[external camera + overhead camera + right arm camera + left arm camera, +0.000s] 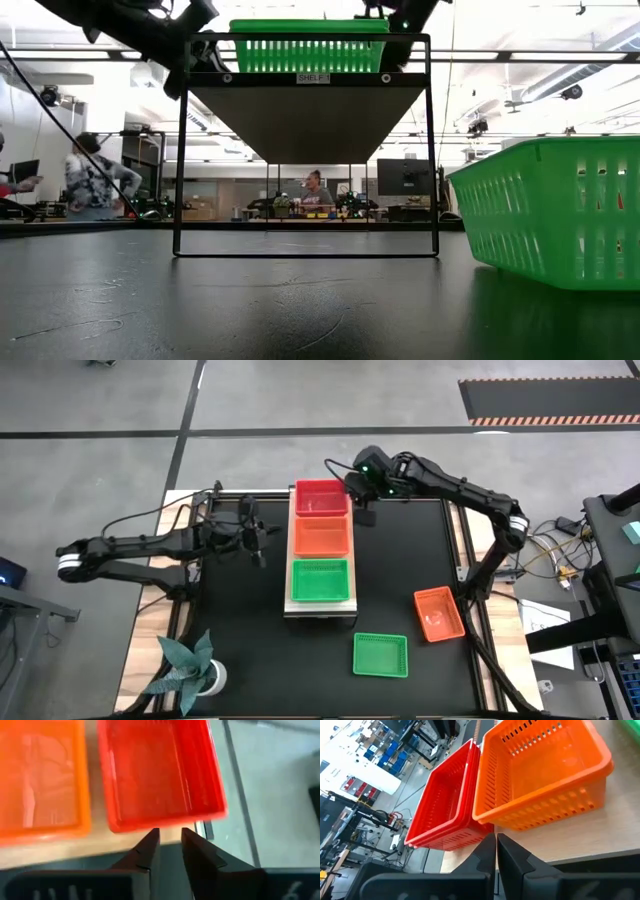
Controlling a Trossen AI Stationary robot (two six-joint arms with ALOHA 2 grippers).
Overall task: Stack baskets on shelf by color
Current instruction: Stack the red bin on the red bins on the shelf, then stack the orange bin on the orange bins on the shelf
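The light-wood shelf (320, 606) stands mid-table on a black wire frame (305, 150). On it sit nested crimson baskets (321, 498) at the far end, an orange basket (320, 536) in the middle and a green one (320, 580) at the near end. A loose orange basket (438, 613) and a loose green basket (380, 654) lie on the table to the near right. My right gripper (170, 837) hovers open just off the crimson stack's right rim (165, 824), with nothing between its fingers. My left gripper (496, 840) is shut, left of the shelf, pointing at the orange basket (540, 775).
A potted plant (190, 665) stands at the table's near left corner. The loose green basket (560, 210) fills the right of the low view. People sit at desks in the room beyond (315, 190). Bare black tabletop lies left of the shelf (240, 620).
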